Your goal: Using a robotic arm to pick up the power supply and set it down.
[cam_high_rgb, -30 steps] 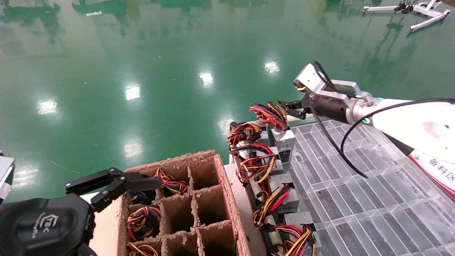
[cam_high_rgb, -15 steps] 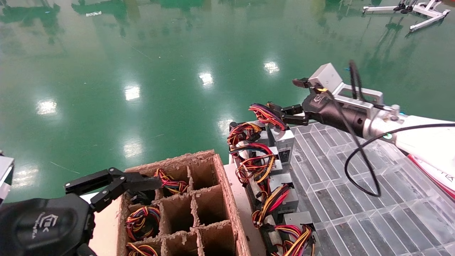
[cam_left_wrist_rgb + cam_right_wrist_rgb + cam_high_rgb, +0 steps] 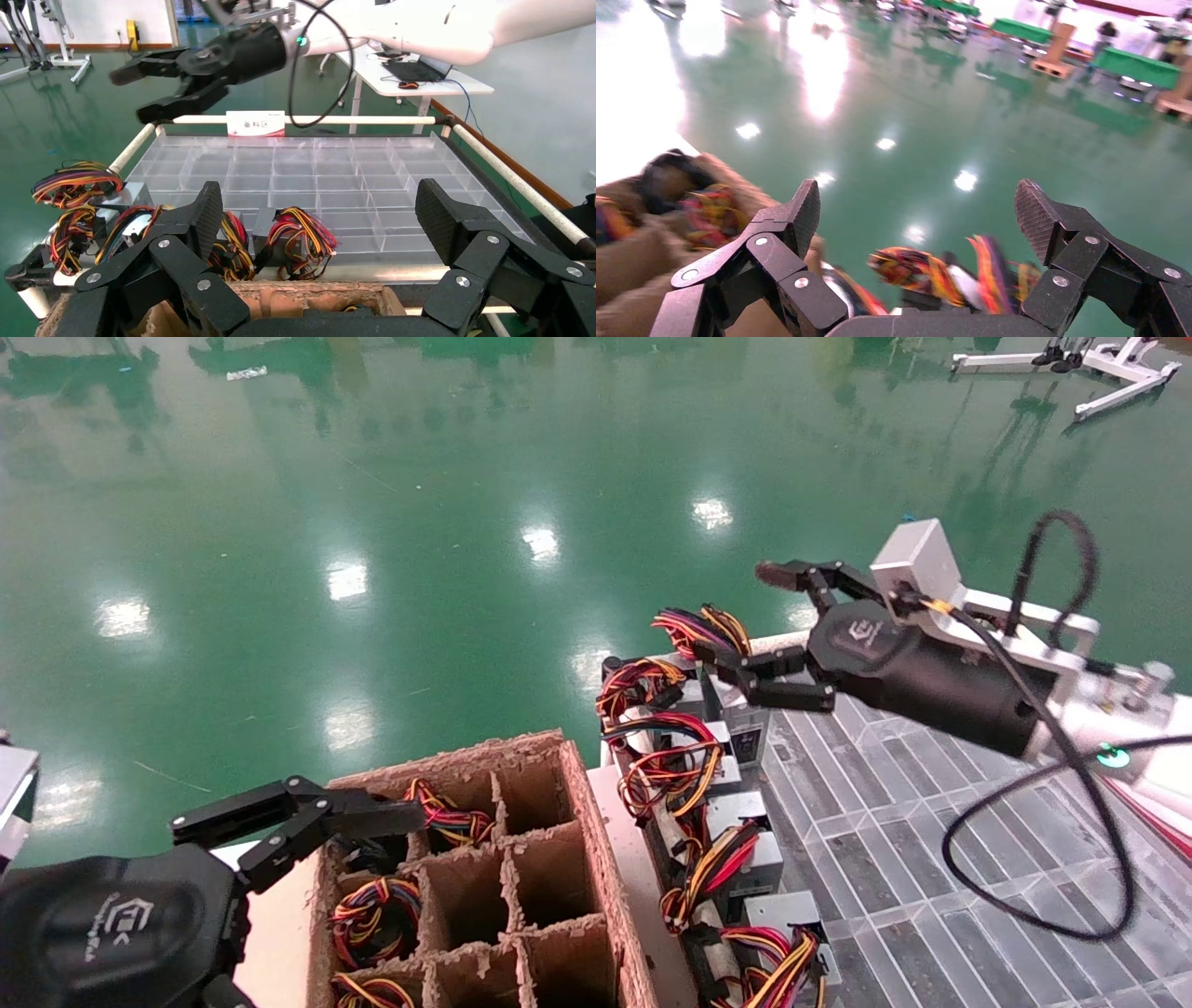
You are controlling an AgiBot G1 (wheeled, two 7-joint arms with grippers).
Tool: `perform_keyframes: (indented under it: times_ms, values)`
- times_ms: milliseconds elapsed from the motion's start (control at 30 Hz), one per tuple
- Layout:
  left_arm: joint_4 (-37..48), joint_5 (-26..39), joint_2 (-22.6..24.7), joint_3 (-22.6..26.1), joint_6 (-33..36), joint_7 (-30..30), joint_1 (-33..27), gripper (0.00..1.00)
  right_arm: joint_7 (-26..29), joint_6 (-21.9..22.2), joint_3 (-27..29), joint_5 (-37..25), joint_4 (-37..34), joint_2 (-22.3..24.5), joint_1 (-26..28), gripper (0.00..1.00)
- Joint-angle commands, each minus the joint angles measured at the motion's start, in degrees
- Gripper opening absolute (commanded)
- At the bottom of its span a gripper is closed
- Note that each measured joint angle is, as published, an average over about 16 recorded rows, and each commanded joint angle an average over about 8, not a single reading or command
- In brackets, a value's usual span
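Head view: right gripper [image 3: 765, 628] on the robotic arm [image 3: 931, 672] hangs above the far power supply [image 3: 745, 710], fingers spread wide, nothing held.
Left wrist view: shows left gripper [image 3: 320, 210] fingers wide apart, nothing held; also the grid tray's [image 3: 337, 175] far rail with a white-and-red sign [image 3: 255, 123].
Right wrist view: blurred wires [image 3: 926, 267] below the open fingers.
Left gripper: parked over cardboard crate [image 3: 549, 859].
Room: glossy green floor [image 3: 372, 523].

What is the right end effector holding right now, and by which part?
Nothing. The right end effector is open and empty above the farthest power supply; the left end effector is also empty.
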Motion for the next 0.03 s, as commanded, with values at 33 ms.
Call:
perform_keyframes:
  times_ms: [33]
  values:
    - [0.00, 0.00, 0.00, 0.00, 0.00, 0.00, 0.00, 1.00, 2.43, -2.50, 0.85, 2.06, 4.28, 2.08, -2.54, 1.00]
